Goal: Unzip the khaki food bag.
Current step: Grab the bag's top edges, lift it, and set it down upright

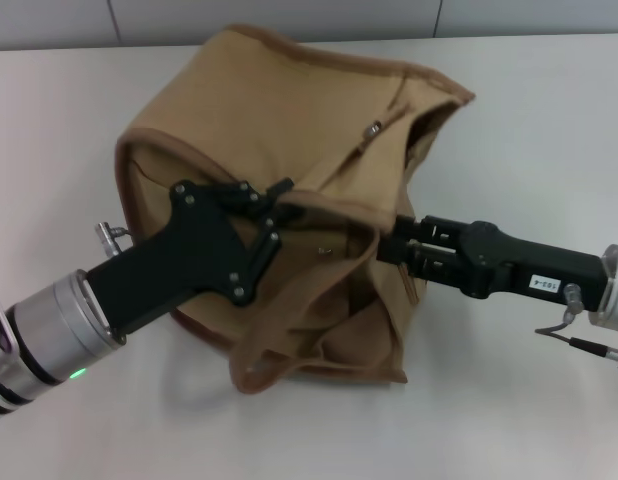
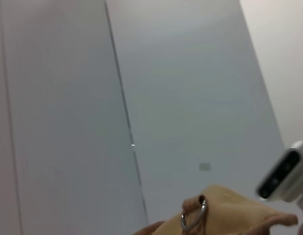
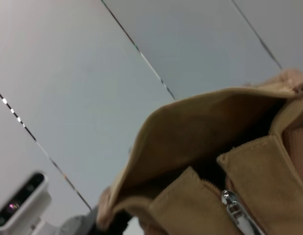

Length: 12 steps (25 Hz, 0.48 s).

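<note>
Bag sits mid-table, tipped toward me. My left gripper pinches bag's top edge beside zipper. My right gripper presses into bag's right side; cannot tell its grip. Zipper pull nearest right gripper; zipper line runs between both.

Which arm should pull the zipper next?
Right, probably. The right claw sits at the bag's open side, and its wrist view shows the zipper pull close by. The left claw is on the bag's top edge, apparently bracing it.
</note>
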Available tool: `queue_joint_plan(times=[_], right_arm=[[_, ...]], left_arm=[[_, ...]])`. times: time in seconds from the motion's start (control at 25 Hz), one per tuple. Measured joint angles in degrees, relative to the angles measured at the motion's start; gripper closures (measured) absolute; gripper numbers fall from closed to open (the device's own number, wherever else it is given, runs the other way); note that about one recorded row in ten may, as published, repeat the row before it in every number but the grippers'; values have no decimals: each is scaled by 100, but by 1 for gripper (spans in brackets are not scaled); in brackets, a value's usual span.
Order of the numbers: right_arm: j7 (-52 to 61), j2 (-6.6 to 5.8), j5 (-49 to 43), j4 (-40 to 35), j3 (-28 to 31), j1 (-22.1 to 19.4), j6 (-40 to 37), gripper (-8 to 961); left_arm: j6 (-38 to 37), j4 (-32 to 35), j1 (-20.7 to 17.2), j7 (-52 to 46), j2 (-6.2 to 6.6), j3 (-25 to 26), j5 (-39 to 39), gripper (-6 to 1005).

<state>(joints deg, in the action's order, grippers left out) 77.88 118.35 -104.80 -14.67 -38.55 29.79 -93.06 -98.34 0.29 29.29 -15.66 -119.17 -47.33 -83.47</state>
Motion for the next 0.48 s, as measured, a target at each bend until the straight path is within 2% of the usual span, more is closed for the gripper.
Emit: queue_joint_plan(times=[0.24, 0.48], right_arm=[[154, 4, -309, -121, -26, 101, 334, 378], [162, 0, -320, -287, 16, 58, 374, 376]], left_arm=[[19, 23, 4, 66, -2, -108, -111, 937], [76, 8, -22, 156, -2, -110, -119, 937]])
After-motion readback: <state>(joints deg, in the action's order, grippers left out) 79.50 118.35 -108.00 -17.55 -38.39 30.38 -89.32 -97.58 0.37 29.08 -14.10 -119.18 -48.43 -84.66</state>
